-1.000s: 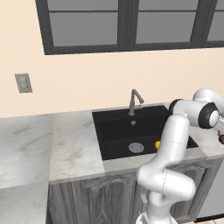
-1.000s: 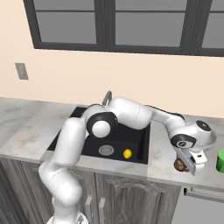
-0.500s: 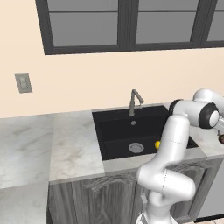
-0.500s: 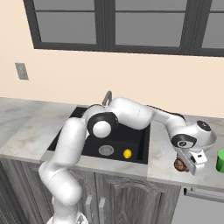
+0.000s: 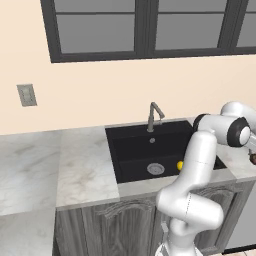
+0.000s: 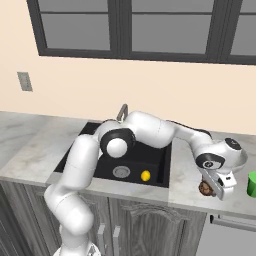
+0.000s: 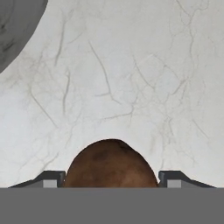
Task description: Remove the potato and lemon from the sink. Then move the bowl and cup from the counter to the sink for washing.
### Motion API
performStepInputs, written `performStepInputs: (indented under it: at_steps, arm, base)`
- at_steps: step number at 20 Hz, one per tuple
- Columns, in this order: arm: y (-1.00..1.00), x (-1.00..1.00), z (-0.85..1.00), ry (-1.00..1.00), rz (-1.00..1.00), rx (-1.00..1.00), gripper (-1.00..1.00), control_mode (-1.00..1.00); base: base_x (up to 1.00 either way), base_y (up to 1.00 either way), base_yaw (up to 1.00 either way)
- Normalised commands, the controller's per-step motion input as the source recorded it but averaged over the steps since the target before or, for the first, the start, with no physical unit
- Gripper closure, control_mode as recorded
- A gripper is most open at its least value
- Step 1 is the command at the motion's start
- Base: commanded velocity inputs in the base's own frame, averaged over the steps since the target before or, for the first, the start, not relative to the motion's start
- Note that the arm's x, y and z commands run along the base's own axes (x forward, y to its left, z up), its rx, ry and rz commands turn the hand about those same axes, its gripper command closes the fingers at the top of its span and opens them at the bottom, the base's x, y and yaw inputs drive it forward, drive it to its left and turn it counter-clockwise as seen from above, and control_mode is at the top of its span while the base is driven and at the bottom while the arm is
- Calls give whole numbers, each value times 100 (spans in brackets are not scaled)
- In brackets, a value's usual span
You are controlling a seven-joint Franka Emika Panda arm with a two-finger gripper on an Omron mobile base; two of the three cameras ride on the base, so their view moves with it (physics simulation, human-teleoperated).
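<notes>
The brown potato sits between the fingers of my gripper, which is shut on it just above the marble counter to the right of the black sink. In the hand view the potato fills the gap between both fingertips; whether it touches the counter I cannot tell. The yellow lemon lies in the basin beside the drain, and it also shows past the arm. The green cup stands at the right edge. A grey marbled curve, the bowl, fills the hand view's upper left corner.
The grey faucet rises behind the sink, with the round metal drain on the basin floor. Marble counter stretches to the left of the sink. Cabinet fronts run below, and a window sits above the back wall.
</notes>
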Motion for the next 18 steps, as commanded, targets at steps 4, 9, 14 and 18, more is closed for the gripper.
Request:
performStepInputs:
  at_steps: [4, 9, 14, 18]
  arm:
    - [17, 5, -38, 0, 0, 0, -100, -100]
    - [14, 6, -37, 1, 0, 0, -100, -100]
    - [10, 5, -36, 2, 0, 0, -100, -100]
    - [12, 3, -36, 1, 0, 0, -100, -100]
  base:
    - [0, 0, 0]
    - [0, 0, 0]
    - [0, 0, 0]
    - [0, 0, 0]
